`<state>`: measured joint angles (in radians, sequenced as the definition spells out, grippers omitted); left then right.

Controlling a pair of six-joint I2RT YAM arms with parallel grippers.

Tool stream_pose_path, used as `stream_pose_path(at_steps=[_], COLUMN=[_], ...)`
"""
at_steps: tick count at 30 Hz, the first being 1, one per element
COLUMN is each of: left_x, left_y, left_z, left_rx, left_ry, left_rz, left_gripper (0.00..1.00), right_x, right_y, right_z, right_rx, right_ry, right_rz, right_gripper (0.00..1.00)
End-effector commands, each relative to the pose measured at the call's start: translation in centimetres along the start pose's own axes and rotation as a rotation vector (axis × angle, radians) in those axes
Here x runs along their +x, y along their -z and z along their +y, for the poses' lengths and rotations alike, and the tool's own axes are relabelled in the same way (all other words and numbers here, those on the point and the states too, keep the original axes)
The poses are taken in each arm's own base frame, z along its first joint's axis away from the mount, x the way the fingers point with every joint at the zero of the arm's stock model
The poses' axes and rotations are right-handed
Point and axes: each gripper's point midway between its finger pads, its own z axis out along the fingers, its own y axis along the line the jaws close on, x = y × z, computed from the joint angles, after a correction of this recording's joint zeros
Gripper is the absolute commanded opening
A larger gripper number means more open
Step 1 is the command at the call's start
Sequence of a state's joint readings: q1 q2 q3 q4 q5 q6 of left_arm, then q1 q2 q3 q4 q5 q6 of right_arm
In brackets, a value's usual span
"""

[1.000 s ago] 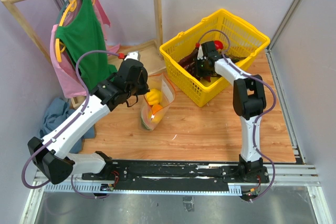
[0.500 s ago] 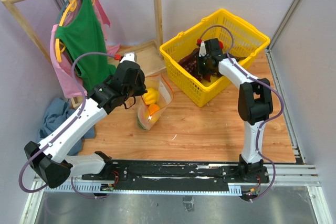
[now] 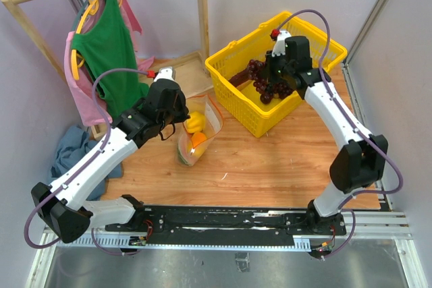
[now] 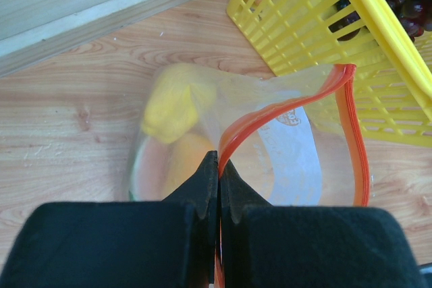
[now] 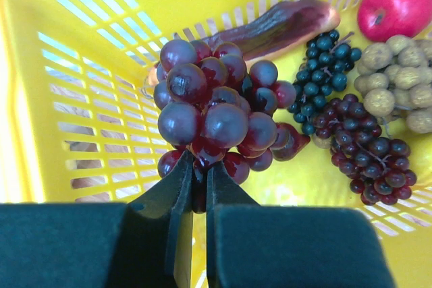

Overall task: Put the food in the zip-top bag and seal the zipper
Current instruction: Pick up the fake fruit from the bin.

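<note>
The clear zip-top bag (image 3: 197,134) stands open on the wooden table, left of the yellow basket (image 3: 317,37). My left gripper (image 3: 181,115) is shut on its red-orange zipper (image 4: 270,116) and holds the mouth up; in the left wrist view the gripper (image 4: 219,160) pinches the strip. Inside the bag lie the yellow bell pepper (image 4: 172,99) and the watermelon slice (image 4: 177,166). My right gripper (image 3: 275,75) is shut on the stem of the dark purple grape bunch (image 5: 209,112) and holds it above the basket floor (image 5: 324,193); the bunch also shows from above (image 3: 268,87).
In the basket lie a red round fruit (image 5: 398,5), a brownish bunch (image 5: 398,79), two smaller dark bunches (image 5: 368,153) and a long brown-purple vegetable (image 5: 277,21). A wooden clothes rack with green and pink garments (image 3: 108,45) stands at the back left, a blue cloth (image 3: 71,146) below it.
My right gripper has risen with the grape bunch out of the basket's pile and the right arm has swung right. My left gripper has shifted the bag slightly left.
</note>
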<state>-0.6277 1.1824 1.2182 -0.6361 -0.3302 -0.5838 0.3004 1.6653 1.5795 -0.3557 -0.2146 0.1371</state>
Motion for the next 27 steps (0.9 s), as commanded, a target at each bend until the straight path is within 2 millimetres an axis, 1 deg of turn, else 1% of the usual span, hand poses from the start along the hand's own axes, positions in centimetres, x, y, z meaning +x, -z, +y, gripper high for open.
stream_pose_path(at_steps=[1, 6, 8, 12, 17, 23, 25, 27], left_x=[-1.4, -1.7, -1.9, -2.0, -2.1, -2.1, -2.1, -2.0], left_y=[0.3, 0.2, 0.1, 0.0, -0.3, -0.8, -1.0, -1.1], left_z=[-0.9, -1.4, -1.5, -1.7, -1.9, -2.3, -2.4, -2.3], left_rx=[0.050, 0.069, 0.078, 0.081, 0.087, 0.098, 0.101, 0.097], left_ry=[0.058, 0.096, 0.111, 0.135, 0.166, 0.205, 0.209, 0.211], left_rz=[-0.058, -0.068, -0.077, -0.084, -0.092, -0.095, -0.095, -0.093], left_gripper=[0.00, 0.00, 0.00, 0.00, 0.00, 0.00, 0.00, 0.00], right_x=[-1.9, -4.3, -5.1, -6.7, -7.8, -7.7, -7.3, -6.7], right_y=[2.3, 5.5, 6.7, 9.2, 12.3, 15.7, 16.8, 17.5], right_z=[0.1, 2.0, 3.5, 5.5, 9.6, 16.0, 18.1, 19.7], right_rx=[0.022, -0.019, -0.051, -0.097, -0.205, -0.359, -0.416, -0.459], right_ry=[-0.017, -0.022, -0.008, 0.003, 0.020, 0.058, 0.060, 0.065], right_rz=[-0.102, -0.185, -0.215, -0.268, -0.309, -0.325, -0.328, -0.319], right_gripper=[0.01, 0.01, 0.01, 0.01, 0.01, 0.01, 0.01, 0.01])
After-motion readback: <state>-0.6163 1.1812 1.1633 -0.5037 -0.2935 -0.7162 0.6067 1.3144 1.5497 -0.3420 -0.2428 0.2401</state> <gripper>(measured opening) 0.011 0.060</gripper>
